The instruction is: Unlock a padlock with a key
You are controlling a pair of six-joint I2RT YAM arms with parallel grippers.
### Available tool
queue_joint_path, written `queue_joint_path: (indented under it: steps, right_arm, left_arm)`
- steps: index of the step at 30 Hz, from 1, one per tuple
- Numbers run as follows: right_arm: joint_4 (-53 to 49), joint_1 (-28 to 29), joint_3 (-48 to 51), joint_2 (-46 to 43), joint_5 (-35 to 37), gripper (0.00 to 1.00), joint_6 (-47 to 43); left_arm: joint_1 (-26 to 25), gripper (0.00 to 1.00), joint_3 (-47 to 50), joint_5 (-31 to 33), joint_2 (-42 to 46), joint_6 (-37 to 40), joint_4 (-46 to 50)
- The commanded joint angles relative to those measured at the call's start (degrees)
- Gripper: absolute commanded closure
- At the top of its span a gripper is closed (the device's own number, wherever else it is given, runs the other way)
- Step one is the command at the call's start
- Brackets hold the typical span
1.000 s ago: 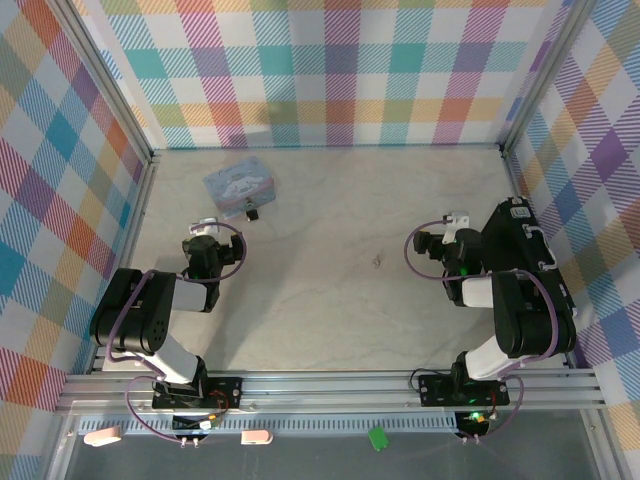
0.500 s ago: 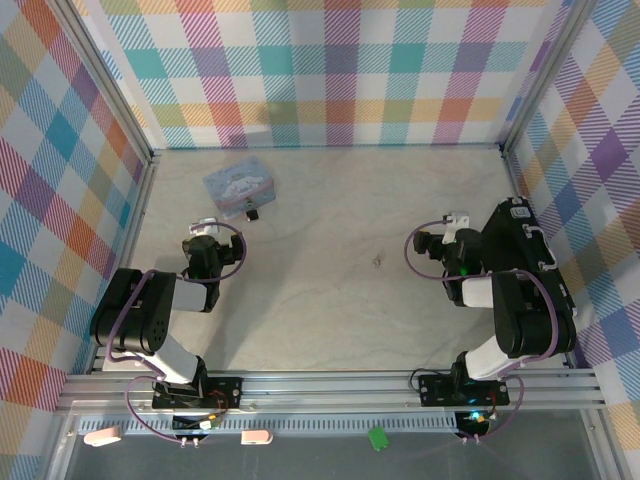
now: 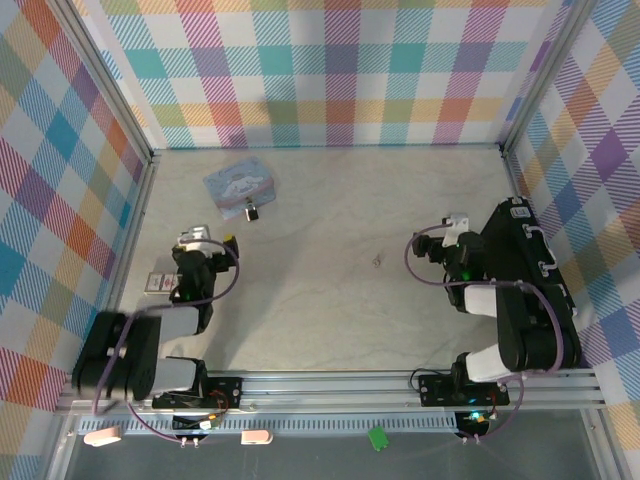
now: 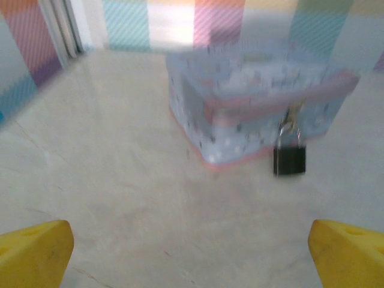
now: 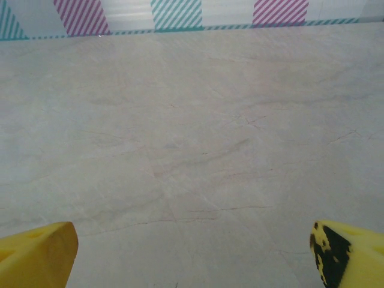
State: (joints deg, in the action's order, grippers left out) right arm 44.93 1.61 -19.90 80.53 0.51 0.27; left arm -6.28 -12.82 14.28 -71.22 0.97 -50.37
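Left hand (image 4: 192, 255): open, jaws spread wide, nothing between them; low over the counter (image 3: 330, 300), facing the tin (image 4: 252, 99)
Right hand (image 5: 192, 255): open, jaws spread wide, empty; over bare counter on the right side
Padlock (image 4: 290, 159): dark body, pale shackle; hangs at the clasp on the tin's front side, at the far left of the counter; somewhat blurred
Key (image 3: 377, 260): small and grey; lies flat on bare counter near the middle, well apart from the padlock, nearer the right hand
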Motion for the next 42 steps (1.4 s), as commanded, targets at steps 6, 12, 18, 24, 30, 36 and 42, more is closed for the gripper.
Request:
queue_joint_path:
  steps: [6, 12, 18, 24, 30, 36, 42]
  right_arm:
    - [-19.0, 2.4, -3.4, -24.0, -1.4, 0.01, 8.9]
    - [-45.6, 2.4, -16.1, -32.4, -0.1, 0.01, 26.3]
    - [-56.7, 2.3, -20.5, -36.9, -6.5, 0.01, 28.8]
    - [-66.0, 2.5, -23.0, -37.1, -9.5, 0.01, 28.3]
    - [-67.4, 5.2, -23.2, -30.9, -12.1, 0.01, 29.0]
    - [-66.1, 12.3, -24.0, -20.8, -7.2, 0.01, 32.3]
    - [-64.7, 18.9, -26.7, -8.9, -4.2, 0.16, 34.8]
  left_arm:
    - [-0.7, 0.00, -18.2, 15.2, 28.2, -20.3, 51.0]
    - [-0.7, 0.00, -29.3, 15.5, 27.2, -30.2, 73.0]
    - [-0.6, 0.00, -31.7, 0.3, 24.9, -30.2, 76.3]
    - [-1.0, 0.00, -25.0, -18.2, 25.2, -27.6, 67.8]
    - [-8.7, 0.00, -20.9, -20.6, 22.0, -25.2, 62.5]
    - [-15.6, 0.00, -16.2, -20.6, 20.9, -22.0, 54.5]
    - [-20.0, 0.03, -14.5, -18.8, 16.9, -19.8, 50.0]
